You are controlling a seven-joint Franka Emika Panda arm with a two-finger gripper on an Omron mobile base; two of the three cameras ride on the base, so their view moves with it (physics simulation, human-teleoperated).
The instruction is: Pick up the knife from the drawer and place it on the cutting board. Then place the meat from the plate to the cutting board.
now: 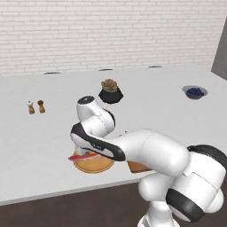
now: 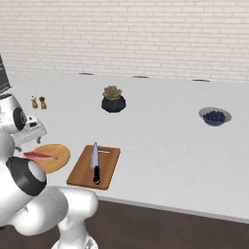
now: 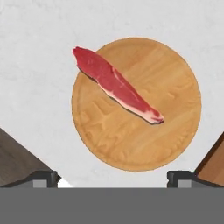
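I had the long silver-bladed, black-handled kitchen knife (image 2: 95, 163) already lying flat on the small rectangular reddish-brown wooden cutting board (image 2: 110, 170), blade pointing away from the base, handle toward the counter edge; so I judged the first half of the task done. The second half was not started as far as I could see; the thin red strip of raw meat with lighter streaks (image 3: 116, 85) was lying on the round light-orange wooden plate (image 3: 170, 83), running diagonally, one end poking just past the plate's rim.

My two-finger gripper (image 3: 112, 177) hung above the plate, looking straight down at it; the meat sat directly ahead of the fingertips (image 3: 43, 178), roughly centred between them but apart from them, nothing touching. The fingers were spread wide and empty, one tip at each lower side of the hand view. The board sat just beside the plate, its corner showing at one side of the gripper in the hand view; in the right base view the board was to the plate's right, near but not touching.

What was left, in my judgement: descend onto the strip, close across its narrow width, lift, carry it sideways to the board, and set it beside the knife without landing on the blade; the strip looked thin and flat, so a low grasp seemed needed; I couldn't tell how well the finger line matched the strip's diagonal.
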